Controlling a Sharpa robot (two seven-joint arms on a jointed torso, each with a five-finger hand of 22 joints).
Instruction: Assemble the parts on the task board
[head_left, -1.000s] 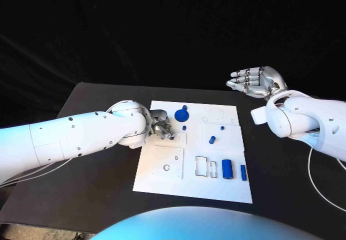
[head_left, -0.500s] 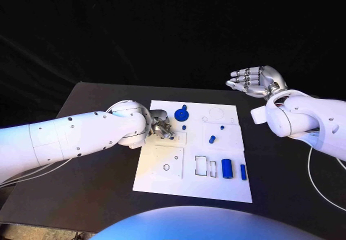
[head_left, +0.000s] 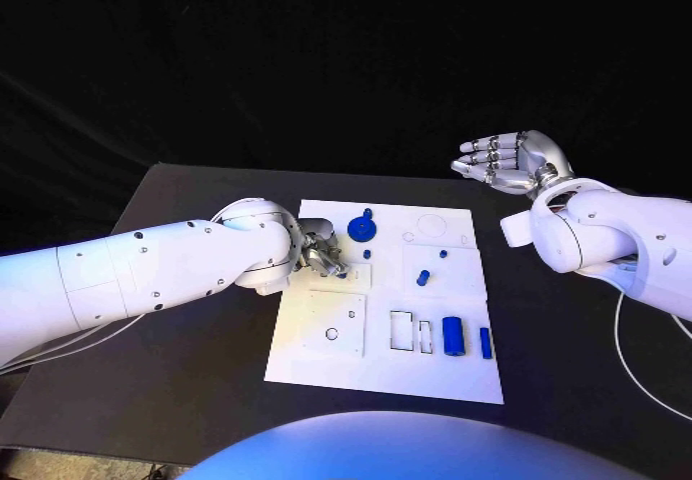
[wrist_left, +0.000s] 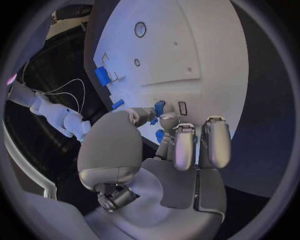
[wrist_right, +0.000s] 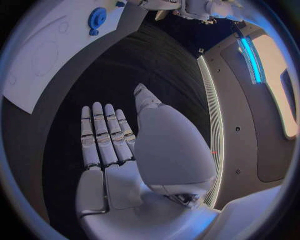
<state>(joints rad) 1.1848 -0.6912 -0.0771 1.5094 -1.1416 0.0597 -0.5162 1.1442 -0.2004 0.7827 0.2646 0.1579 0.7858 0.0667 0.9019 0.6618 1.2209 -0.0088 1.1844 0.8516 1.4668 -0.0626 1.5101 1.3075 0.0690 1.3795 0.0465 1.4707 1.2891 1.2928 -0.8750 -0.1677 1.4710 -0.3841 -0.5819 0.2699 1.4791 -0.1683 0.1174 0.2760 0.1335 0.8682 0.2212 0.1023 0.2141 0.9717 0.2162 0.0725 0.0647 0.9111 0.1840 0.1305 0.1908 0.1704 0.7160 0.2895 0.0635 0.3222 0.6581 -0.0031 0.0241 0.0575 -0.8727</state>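
Nearest the robot, on the white task board (head_left: 332, 365), a blue cylinder (head_left: 453, 336) lies beside a thinner blue bar (head_left: 486, 343), both along the board's right side, just right of two rectangular slots (head_left: 411, 332). To their left sits a square plate with a small hole (head_left: 333, 322).

Further up, the left hand (head_left: 323, 256) is over the board's left edge, its fingers curled down and in toward the surface. In the left wrist view the fingertips (wrist_left: 167, 120) close around a small blue part (wrist_left: 159, 107) right at the board; whether it is truly gripped or only touched cannot be told. A small blue peg (head_left: 424, 278) lies well to that hand's right, mid-board, with a tiny blue piece (head_left: 443, 254) beyond it.

Just past the left hand stands a round blue disc (head_left: 361, 229) with a small blue knob (head_left: 369, 213) at its far side.

Farthest, the right hand (head_left: 506, 160) hangs above the table's far right, off the board, palm facing inward, fingers side by side and empty.
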